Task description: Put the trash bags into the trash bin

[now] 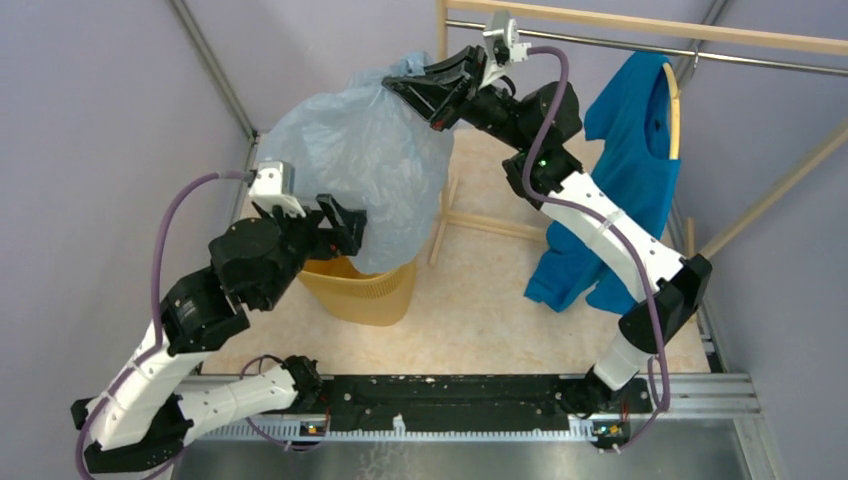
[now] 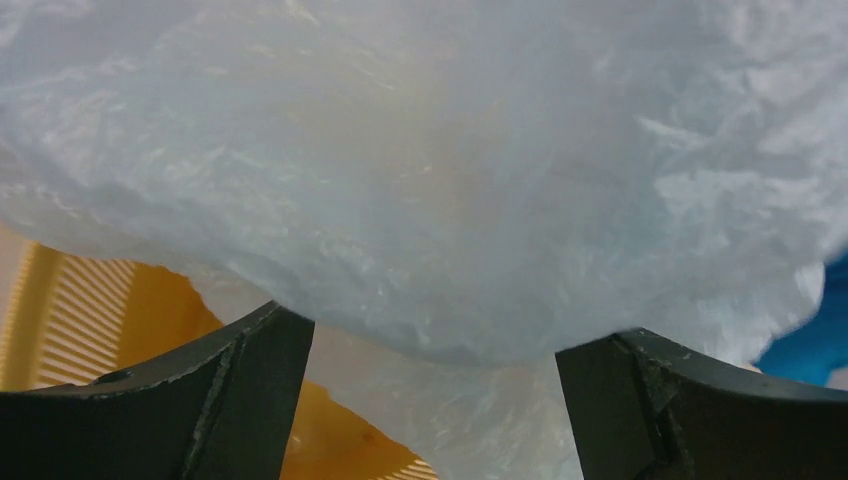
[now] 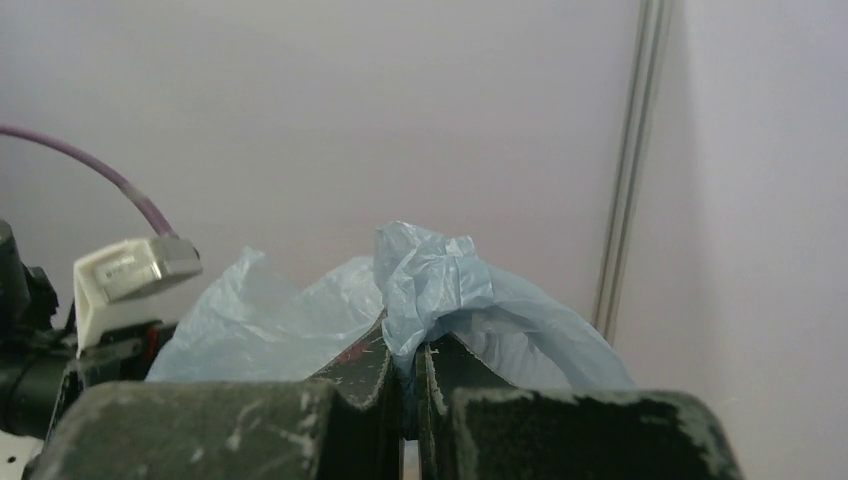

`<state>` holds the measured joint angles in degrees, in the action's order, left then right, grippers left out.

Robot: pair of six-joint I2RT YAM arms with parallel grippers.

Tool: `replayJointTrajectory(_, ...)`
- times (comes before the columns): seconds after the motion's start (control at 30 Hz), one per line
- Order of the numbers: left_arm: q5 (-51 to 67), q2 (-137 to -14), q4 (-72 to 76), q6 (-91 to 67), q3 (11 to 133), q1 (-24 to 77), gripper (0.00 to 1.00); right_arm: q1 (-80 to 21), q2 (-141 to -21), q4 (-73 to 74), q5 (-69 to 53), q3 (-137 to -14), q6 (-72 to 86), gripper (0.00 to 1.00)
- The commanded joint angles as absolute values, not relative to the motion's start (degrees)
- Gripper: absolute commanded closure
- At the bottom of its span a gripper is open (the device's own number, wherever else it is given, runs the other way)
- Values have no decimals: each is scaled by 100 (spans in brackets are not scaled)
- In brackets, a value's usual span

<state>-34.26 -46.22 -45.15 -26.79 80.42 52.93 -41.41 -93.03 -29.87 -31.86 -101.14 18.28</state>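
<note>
A pale blue-grey translucent trash bag [image 1: 365, 150] hangs puffed up over the yellow-orange mesh trash bin [image 1: 365, 290], its lower end reaching into the bin's mouth. My right gripper [image 1: 425, 88] is high at the back, shut on the bunched top of the bag [image 3: 440, 280]; the film is pinched between the right gripper's [image 3: 408, 350] jaws. My left gripper [image 1: 345, 222] is open against the bag's lower left side, just above the bin rim. In the left wrist view the bag [image 2: 430, 170] fills the frame, film sagging between the wide-apart fingers [image 2: 250, 390] of the left gripper [image 2: 435, 360], with the bin [image 2: 150, 320] below.
A bright blue shirt [image 1: 625, 190] hangs on a hanger from a wooden rack [image 1: 640, 25] at the right, its hem down on the table. The rack's wooden foot bars [image 1: 490, 225] lie just right of the bin. Purple walls close in the left and back.
</note>
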Motion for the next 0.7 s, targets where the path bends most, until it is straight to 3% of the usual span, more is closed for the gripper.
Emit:
replayJointTrajectory(0.0, -2464, -4173, -3820, -3179, 7591, 5309, 11, -4150, -9666, -3497, -3723, -10749, 2357, 100)
replayJointTrajectory(0.1, -1628, -4106, -3567, -2999, 7630, 5309, 19, -4146, -9727, -3720, -3897, -10693, 2687, 100)
replayJointTrajectory(0.27, -449, -4574, -4392, -2481, 8566, 5309, 23, -4172, -9749, -3879, -3874, -10484, 2864, 100)
replayJointTrajectory(0.37, 157, -4814, -4741, -2213, 9114, 5309, 22, -4186, -9755, -3867, -3747, -10406, 2825, 100)
replayJointTrajectory(0.5, 945, -5105, -4845, -1969, 9369, 5309, 7, -4195, -9780, -3755, -3529, -10406, 2751, 100)
replayJointTrajectory(0.67, 2199, -5733, -4155, -1705, 9150, 5309, 12, -4279, -9860, -3607, -3393, -10529, 2655, 100)
